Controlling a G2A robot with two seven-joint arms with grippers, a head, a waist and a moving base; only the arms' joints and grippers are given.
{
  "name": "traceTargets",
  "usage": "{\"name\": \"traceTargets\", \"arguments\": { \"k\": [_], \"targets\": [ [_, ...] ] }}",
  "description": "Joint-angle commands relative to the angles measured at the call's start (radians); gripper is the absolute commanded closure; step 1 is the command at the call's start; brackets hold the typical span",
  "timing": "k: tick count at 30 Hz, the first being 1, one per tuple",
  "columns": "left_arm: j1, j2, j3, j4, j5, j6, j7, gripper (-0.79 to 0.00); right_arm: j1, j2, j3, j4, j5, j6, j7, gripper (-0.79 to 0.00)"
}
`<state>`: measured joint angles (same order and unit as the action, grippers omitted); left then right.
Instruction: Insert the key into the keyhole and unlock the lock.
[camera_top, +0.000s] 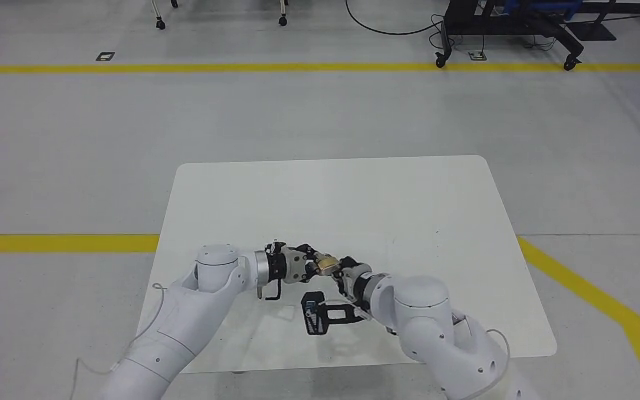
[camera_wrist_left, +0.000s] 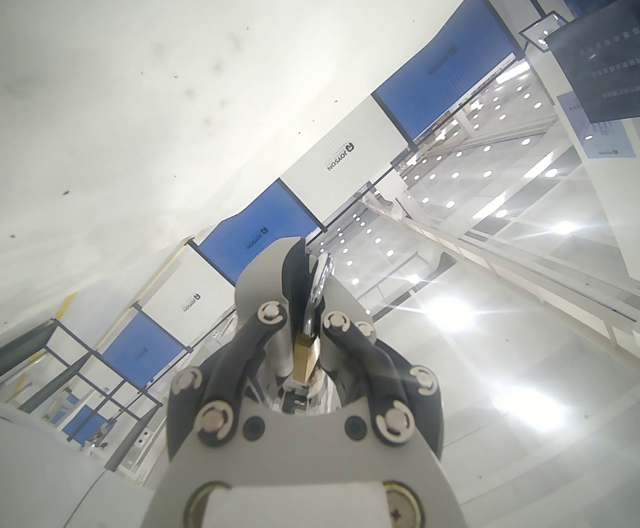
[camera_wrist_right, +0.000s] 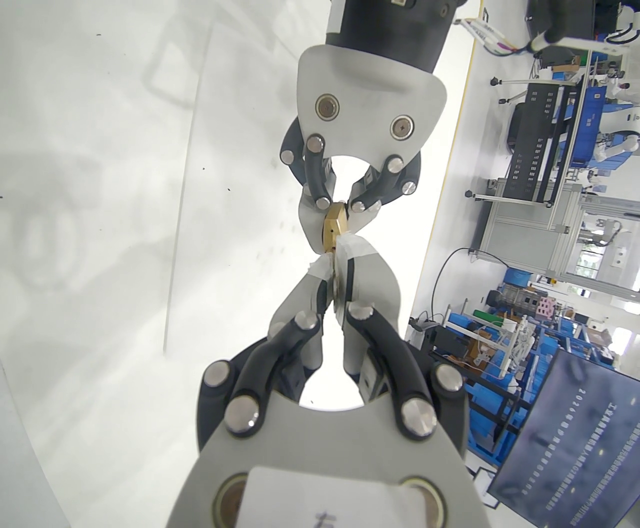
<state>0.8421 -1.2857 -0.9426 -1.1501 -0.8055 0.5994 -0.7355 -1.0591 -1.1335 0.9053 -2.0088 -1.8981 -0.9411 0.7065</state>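
Observation:
A small brass lock (camera_top: 326, 264) hangs above the front middle of the white table (camera_top: 400, 200), between my two grippers. My left gripper (camera_top: 303, 264) is shut on the lock. In the left wrist view the brass lock body (camera_wrist_left: 305, 357) and its silver shackle (camera_wrist_left: 320, 285) sit between that gripper's fingers (camera_wrist_left: 312, 280). My right gripper (camera_wrist_right: 334, 265), with white-taped fingertips, is shut on the silver key (camera_wrist_right: 336, 290). The key's tip meets the end face of the lock (camera_wrist_right: 334, 232), which the left gripper (camera_wrist_right: 336, 225) grips from the far side. The key's blade is hidden.
Both arms come in over the table's front edge and meet close to it. The table top stretches bare behind and to both sides of the grippers. Yellow floor lines and wheeled frames lie beyond the table's far edge.

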Motion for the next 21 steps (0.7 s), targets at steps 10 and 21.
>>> {"name": "traceTargets", "arguments": {
  "k": [10,21],
  "targets": [
    [0.001,0.0,-0.013,0.006,-0.025,0.01,-0.017,0.0,0.001,-0.006,0.005,0.018,0.003,0.015,-0.002,0.0],
    [0.003,0.002,-0.019,0.004,-0.024,0.012,-0.016,0.0,-0.015,-0.006,0.037,0.009,0.023,0.024,-0.024,-0.646]
  ]
}}
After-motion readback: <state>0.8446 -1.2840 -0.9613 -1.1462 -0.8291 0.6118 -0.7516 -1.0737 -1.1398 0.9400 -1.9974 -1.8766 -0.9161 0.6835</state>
